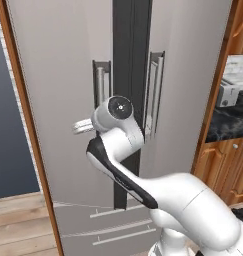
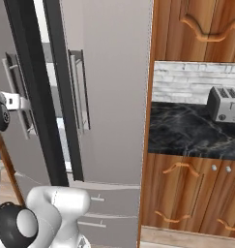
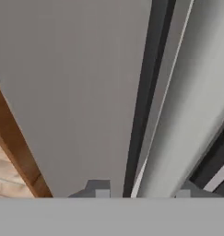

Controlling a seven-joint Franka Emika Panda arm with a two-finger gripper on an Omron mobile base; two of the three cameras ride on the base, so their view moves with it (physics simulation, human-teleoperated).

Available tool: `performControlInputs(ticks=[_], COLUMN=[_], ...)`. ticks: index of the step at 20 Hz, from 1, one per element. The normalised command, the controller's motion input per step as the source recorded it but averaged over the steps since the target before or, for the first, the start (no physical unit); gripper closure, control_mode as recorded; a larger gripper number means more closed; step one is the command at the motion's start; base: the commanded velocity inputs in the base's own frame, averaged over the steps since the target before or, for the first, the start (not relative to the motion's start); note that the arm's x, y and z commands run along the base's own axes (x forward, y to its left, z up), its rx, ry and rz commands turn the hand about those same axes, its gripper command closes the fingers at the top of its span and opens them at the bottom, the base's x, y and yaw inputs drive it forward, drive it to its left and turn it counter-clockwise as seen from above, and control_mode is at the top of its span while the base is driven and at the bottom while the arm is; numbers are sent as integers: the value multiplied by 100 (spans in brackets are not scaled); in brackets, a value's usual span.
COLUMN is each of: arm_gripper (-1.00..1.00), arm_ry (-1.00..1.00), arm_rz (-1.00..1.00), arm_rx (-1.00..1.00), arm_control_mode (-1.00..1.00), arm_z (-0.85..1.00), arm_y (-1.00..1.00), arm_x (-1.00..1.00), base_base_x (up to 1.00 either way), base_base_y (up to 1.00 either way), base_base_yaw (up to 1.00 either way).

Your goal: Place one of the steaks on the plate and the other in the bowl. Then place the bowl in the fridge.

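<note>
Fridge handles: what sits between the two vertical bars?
In the left base view, the fridge's dark centre seam runs between the left handle and right handle; lower down, the arm's wrist joint overlaps it.

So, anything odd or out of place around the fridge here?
On the fridge, a pale strip shows beside the dark centre seam, so the left door seems slightly ajar. The gripper sits at that door's handle. Nothing looks spilled or damaged.

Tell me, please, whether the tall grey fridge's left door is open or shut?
Slightly open: in the right base view the tall grey fridge's left door stands swung out, with a lit gap showing beside the dark centre seam.
</note>
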Motion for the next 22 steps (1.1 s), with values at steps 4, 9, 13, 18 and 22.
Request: performControlInputs(ticks=[4, 9, 13, 18, 22], arm_gripper=[100, 100, 100, 100, 100], arm_ry=[8, 7, 16, 12, -7], arm_rz=[0, 4, 7, 6, -1], arm_rx=[0, 0, -6, -5, 1], arm_control_mode=[-100, -100, -100, -100, -100], arm_z=[-27, -32, -26, -5, 34], arm_y=[83, 82, 94, 54, -60], arm_x=[-89, -100, -100, -92, -95], base_base_x=[0, 0, 0, 0, 0], base_base_y=[0, 0, 0, 0, 0], base_base_yaw=[0, 0, 0, 0, 0])
